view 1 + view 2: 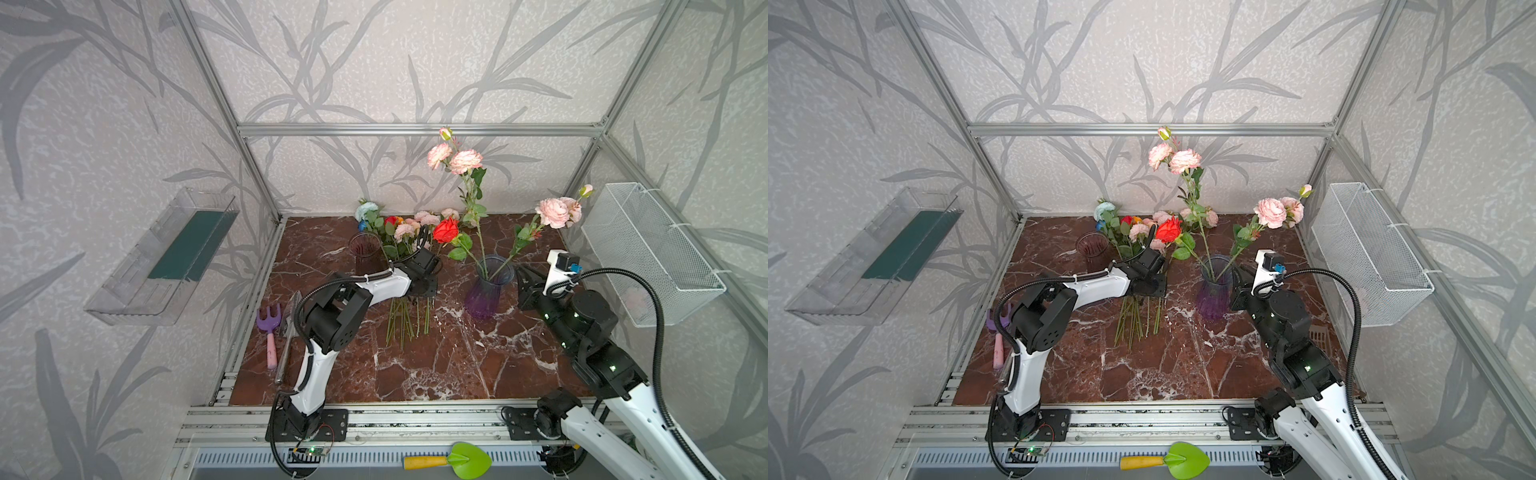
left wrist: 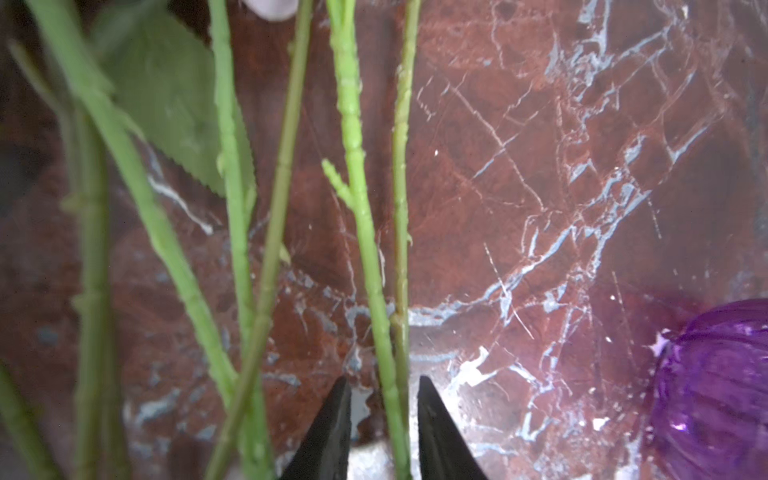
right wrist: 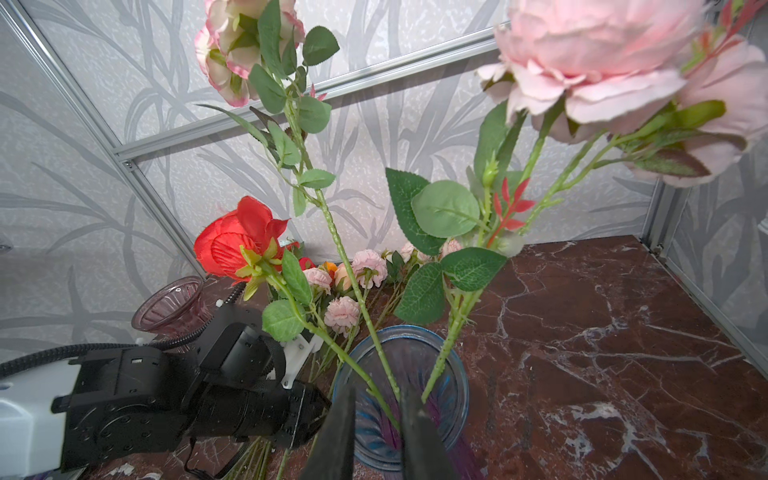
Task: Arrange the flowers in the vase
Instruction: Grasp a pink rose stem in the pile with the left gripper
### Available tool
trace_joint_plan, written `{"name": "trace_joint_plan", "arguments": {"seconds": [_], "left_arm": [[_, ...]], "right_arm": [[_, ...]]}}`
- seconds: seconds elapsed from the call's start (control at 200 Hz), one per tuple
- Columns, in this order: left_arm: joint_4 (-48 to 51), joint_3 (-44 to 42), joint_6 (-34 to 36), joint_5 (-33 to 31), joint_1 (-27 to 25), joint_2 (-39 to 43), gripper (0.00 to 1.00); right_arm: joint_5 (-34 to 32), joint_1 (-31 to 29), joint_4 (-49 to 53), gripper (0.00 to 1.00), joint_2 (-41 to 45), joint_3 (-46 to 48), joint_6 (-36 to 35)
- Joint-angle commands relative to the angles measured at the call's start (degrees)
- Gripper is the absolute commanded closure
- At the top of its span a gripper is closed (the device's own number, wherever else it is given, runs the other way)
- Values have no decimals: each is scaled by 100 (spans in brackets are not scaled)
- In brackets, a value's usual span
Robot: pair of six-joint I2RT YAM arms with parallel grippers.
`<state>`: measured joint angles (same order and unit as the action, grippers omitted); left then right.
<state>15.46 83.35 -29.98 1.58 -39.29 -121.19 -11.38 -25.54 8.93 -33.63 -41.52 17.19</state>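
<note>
Your loose flowers point(image 1: 403, 231) lie flat on the worktop point(image 1: 436, 365), their long axis running 6 to 12 o'clock in both top views. The bare green cut ends are at 6 and the blooms bunch at 12 by the back wall: frilly pink heads, a pale-blue one, bits of red and orange. The purple ribbed vase point(image 1: 485, 291) stands upright at 3 o'clock of that bunch, near it but apart. Three stems stand in it: the red rose point(image 1: 446, 230) leans to 10 o'clock, a tall pink spray point(image 1: 465, 161) rises toward 12, and a second pink spray point(image 1: 552, 212) tilts to 2 o'clock. Your left hand point(image 2: 384, 399) hangs over the lying bunch, fingers partly spread around green stems point(image 2: 370, 249), with a gap showing beside them, so nothing is pinched. Your right hand point(image 3: 376, 415) sits at the vase's rim on its 3 o'clock side, fingers a little apart; whether they touch a stem you cannot tell
</note>
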Motion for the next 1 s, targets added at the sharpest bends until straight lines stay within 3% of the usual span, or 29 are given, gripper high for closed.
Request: {"name": "trace_joint_plan", "arguments": {"seconds": [0.0,0.465,0.55,0.585,0.995], "left_arm": [[273,144,97,-36,47,29,80],[184,-145,155,228,52,1369,90],[25,-250,149,180,48,1287,73],[44,-226,128,167,53,1197,71],[412,473,220,-45,103,77,67]], "right_arm": [[-49,23,30,79,106,-51,-18],[-66,27,-37,79,133,3,6],[-51,22,-60,78,131,12,13],[-48,19,-58,78,128,16,15],[-75,22,-42,76,147,44,12]]}}
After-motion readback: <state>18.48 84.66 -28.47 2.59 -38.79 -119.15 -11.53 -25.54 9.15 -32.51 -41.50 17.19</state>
